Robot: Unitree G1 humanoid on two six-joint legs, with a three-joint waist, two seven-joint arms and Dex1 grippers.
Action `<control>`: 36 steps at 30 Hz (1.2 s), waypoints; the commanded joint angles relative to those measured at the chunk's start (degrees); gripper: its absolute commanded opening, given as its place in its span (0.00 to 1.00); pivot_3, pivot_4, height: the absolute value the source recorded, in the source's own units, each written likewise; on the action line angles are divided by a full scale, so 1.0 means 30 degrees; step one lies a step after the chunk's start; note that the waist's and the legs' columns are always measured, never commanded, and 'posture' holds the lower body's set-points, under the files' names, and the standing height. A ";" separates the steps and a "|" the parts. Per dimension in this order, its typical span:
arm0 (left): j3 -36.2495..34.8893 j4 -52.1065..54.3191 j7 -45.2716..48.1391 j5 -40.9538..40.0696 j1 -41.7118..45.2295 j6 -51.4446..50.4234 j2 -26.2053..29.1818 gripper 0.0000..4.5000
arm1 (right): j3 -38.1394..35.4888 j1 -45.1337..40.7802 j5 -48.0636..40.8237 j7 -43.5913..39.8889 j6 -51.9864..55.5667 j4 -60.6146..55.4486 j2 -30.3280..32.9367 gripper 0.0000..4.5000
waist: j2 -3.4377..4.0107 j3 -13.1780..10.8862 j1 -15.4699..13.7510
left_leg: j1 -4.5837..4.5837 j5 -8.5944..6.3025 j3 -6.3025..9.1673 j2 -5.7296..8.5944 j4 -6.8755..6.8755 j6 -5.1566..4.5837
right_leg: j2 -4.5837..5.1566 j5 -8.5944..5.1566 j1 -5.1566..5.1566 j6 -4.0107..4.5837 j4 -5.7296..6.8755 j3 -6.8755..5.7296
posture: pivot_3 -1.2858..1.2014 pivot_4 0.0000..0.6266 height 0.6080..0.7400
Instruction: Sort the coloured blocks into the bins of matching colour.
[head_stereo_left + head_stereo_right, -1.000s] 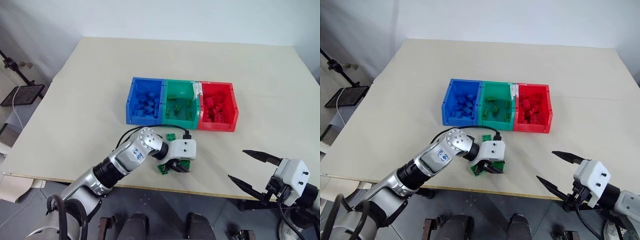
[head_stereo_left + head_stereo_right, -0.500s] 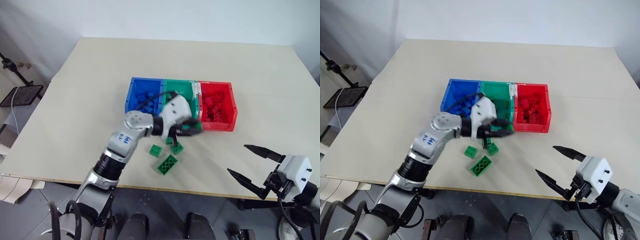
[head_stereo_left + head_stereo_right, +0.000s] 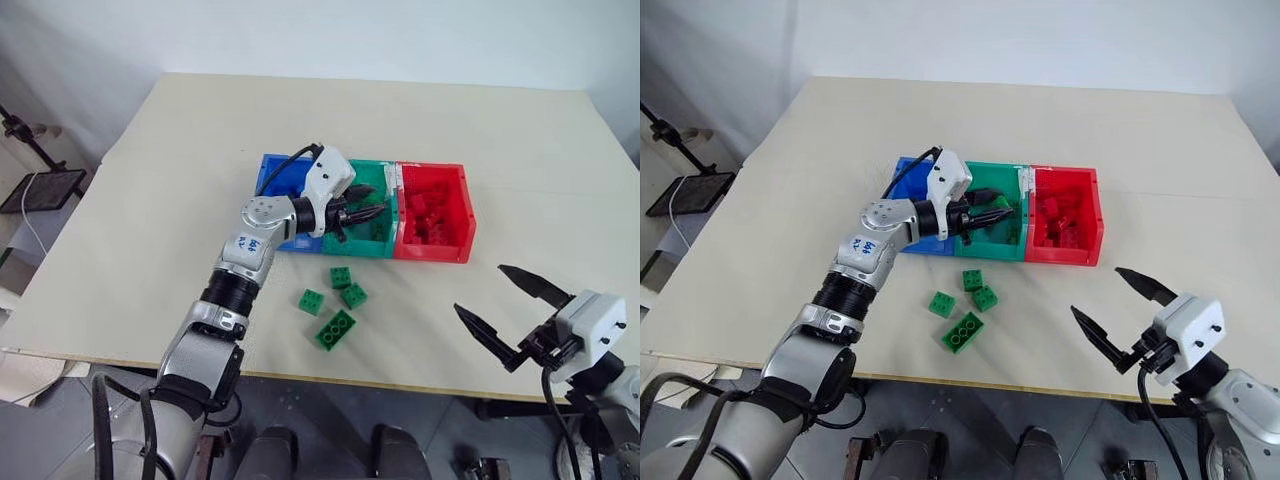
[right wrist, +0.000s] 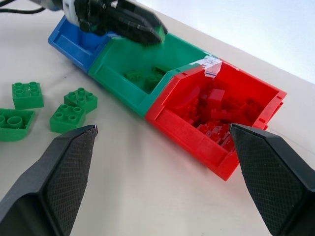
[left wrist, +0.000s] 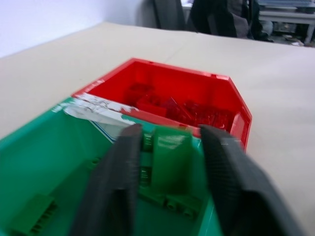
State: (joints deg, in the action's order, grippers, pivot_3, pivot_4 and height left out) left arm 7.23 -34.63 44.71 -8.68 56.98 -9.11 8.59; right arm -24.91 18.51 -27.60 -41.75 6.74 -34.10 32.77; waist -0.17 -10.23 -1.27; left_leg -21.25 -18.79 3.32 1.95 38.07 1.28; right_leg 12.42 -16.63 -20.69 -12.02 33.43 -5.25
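My left gripper (image 3: 362, 215) reaches level over the green bin (image 3: 372, 245), the middle of three joined bins. Its fingers (image 5: 118, 177) stand slightly apart, and a small green block (image 5: 171, 147) sits between them with a thin gap on each side. Several green blocks lie inside the green bin. On the table before the bins lie three square green blocks (image 3: 342, 277), (image 3: 353, 295), (image 3: 311, 301) and a longer one (image 3: 335, 329). At the front right, over the table, my right gripper (image 3: 480, 290) is wide open and empty.
The blue bin (image 3: 275, 180) holds blue bricks and the red bin (image 3: 450, 250) red bricks. My left arm crosses over the blue bin. The table's front edge (image 3: 400, 378) runs just in front of the long block. A black stand (image 3: 30, 140) is left of the table.
My left gripper rose from the blocks near the front edge and swung forward over the green bin with a green block. Its fingers have parted. The right gripper hardly moved.
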 commanded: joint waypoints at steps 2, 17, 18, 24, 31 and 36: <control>-0.0695 0.0570 0.0350 -0.0346 0.0102 0.0930 0.0390 0.78 | 0.0486 -0.0509 -0.0026 0.0082 0.0108 -0.0532 0.0293 1.00 | -0.0001 0.0000 -0.0007 | -0.0002 0.0000 0.0000 0.0001 0.0005 0.0000 | 0.0001 0.0000 0.0000 0.0000 0.0002 0.0001 | 0.52 0.24 1.00; -0.5319 1.0427 0.7150 -0.4978 -1.0974 -0.0162 0.9993 1.00 | 0.3032 -0.3773 0.0174 -0.4380 -0.0319 0.2335 0.3461 1.00 | 0.0011 0.0006 0.0424 | 0.0026 -0.0008 0.0002 -0.0057 0.0013 0.0015 | -0.0035 -0.0004 -0.0007 0.0013 0.0039 0.0009 | 0.52 0.24 1.00; -0.5575 1.0504 0.7229 -0.5022 -1.1527 -0.0161 1.0433 1.00 | 0.3140 -0.3984 0.0202 -0.4675 -0.0437 0.2606 0.3617 1.00 | 0.0011 0.0006 0.0361 | 0.0029 -0.0008 0.0017 -0.0056 0.0017 0.0016 | -0.0035 -0.0004 0.0006 0.0013 0.0039 0.0003 | 0.52 0.24 1.00; -0.7067 1.0345 0.6416 -0.4266 -1.4024 0.1375 1.1864 1.00 | 0.3851 -0.5447 0.0450 -0.5855 -0.0848 0.4029 0.3995 1.00 | 0.0008 0.0005 0.0121 | 0.0028 -0.0022 0.0013 -0.0055 0.0027 0.0024 | -0.0035 -0.0004 0.0011 0.0013 0.0023 0.0000 | 0.52 0.24 1.00; -0.4570 1.8639 0.3709 -0.4960 -1.6618 -0.2260 1.0813 1.00 | 0.3180 -0.4839 0.0420 -0.6219 -0.0830 0.4475 0.4084 1.00 | 0.0006 0.0004 0.0005 | 0.0019 -0.0040 0.0018 -0.0057 0.0033 0.0025 | -0.0032 -0.0003 0.0013 0.0013 0.0026 -0.0002 | 0.52 0.24 1.00; -0.1399 2.2212 0.1367 -0.4600 -1.6545 -0.7388 1.0627 1.00 | 0.2498 -0.3602 0.0453 -0.6172 -0.0803 0.4235 0.4146 1.00 | 0.0011 0.0006 0.0019 | 0.0032 -0.0045 -0.0004 -0.0073 0.0025 0.0032 | -0.0047 -0.0004 0.0009 0.0014 0.0024 0.0005 | 0.52 0.24 1.00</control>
State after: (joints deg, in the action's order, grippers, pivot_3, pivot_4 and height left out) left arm 1.73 28.27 52.00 -22.17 5.85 -25.58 40.58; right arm -15.05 7.09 -25.65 -60.40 4.94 -19.99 44.43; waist -0.13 -10.22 -1.22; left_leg -21.14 -18.93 3.30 1.72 38.17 1.38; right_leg 12.27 -16.65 -20.65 -11.97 33.52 -5.22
